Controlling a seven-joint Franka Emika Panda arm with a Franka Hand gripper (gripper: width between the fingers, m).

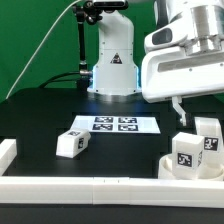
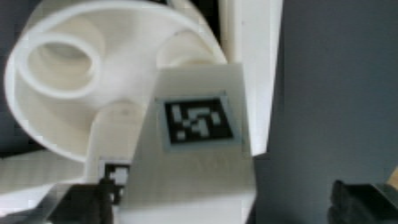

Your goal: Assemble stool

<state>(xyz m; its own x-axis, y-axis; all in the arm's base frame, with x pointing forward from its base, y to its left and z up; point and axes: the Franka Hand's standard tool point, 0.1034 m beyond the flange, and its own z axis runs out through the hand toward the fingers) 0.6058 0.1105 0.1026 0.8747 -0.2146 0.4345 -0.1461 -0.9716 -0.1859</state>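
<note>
The stool lies in parts, all white plastic with black-and-white square tags. Its round rimmed seat (image 1: 172, 168) (image 2: 71, 75) sits on the black table (image 1: 40, 115) at the exterior view's lower right, with two stubby legs (image 1: 186, 150) (image 2: 196, 125) upright on it. A loose leg (image 1: 72, 143) lies lower left, near the marker board (image 1: 115, 124). The end effector (image 1: 198, 118) (image 2: 228, 200) hangs over them, spread wide, gripping nothing.
</note>
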